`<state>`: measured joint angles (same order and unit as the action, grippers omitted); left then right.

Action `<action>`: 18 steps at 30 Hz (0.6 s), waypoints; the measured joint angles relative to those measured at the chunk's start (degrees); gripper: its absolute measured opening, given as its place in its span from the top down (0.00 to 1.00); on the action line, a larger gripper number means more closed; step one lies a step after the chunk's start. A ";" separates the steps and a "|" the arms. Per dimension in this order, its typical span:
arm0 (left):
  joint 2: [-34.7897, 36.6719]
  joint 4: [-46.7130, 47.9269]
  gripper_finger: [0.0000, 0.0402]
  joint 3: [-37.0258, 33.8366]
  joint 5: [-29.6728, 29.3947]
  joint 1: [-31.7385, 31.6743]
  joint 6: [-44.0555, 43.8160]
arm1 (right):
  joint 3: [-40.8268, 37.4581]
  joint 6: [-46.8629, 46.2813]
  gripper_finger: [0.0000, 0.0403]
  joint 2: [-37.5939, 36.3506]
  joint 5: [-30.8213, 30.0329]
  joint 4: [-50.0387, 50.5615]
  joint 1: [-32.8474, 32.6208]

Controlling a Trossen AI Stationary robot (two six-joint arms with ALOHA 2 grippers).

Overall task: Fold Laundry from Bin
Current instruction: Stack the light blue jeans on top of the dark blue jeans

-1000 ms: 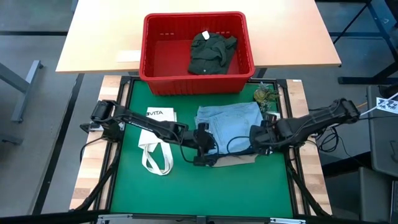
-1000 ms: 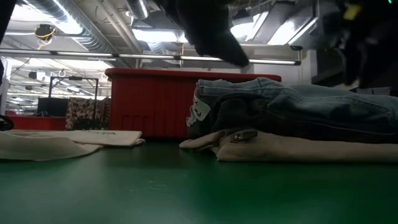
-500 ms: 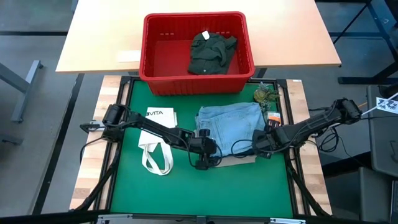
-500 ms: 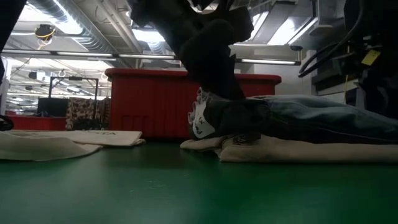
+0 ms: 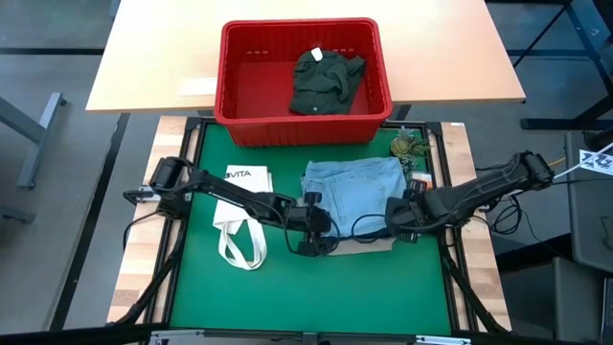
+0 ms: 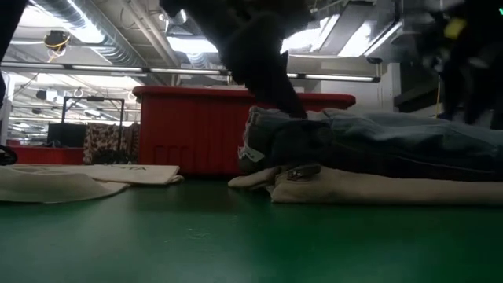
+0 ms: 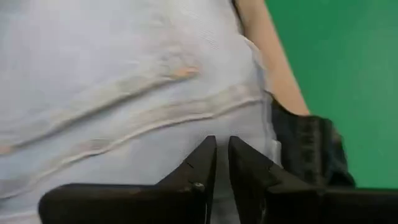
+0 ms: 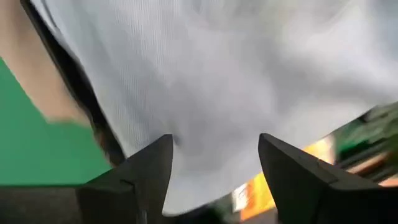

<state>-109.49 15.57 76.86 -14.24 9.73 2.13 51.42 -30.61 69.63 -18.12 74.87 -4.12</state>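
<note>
A folded stack lies on the green mat: light blue jeans on top, a dark piece under them, beige trousers at the bottom. My left gripper is shut at the stack's near left corner. My right gripper stands open over the jeans' near right part. The red bin stands beyond the mat on the tan table, with a dark olive-green garment lying inside it. My left gripper rests its shut fingertips on the top face of the light blue jeans, near the stack's near left corner. It comes slanting down from the table's left. The jeans lie flat on the stack. My right gripper: I cannot tell whether it touches the jeans.
A white tote bag with looped straps lies on the mat left of the stack. A small olive object and an orange-marked packet sit by the mat's right edge. Bare green mat lies toward the near edge.
Both grippers came down onto the stack and squashed it flat, then rose a little. The left gripper now sits on the top of the jeans, and the stack has partly sprung back up, though it stays lower than a second ago.
</note>
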 joint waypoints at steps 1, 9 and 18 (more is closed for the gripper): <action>0.40 -0.21 0.90 0.00 -0.73 -0.26 0.02 | 1.60 0.79 0.41 -0.02 -1.93 0.31 0.02; 2.51 -1.92 0.90 0.02 -7.41 -2.80 2.96 | 10.73 2.65 0.41 -0.04 -20.38 0.05 1.12; 2.51 -2.08 0.90 0.02 -8.72 -8.45 2.92 | 10.89 7.96 0.41 -0.10 -21.84 -2.52 13.51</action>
<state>-106.98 13.49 76.88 -22.96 1.28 5.05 62.31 -22.65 69.53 -39.95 72.35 9.39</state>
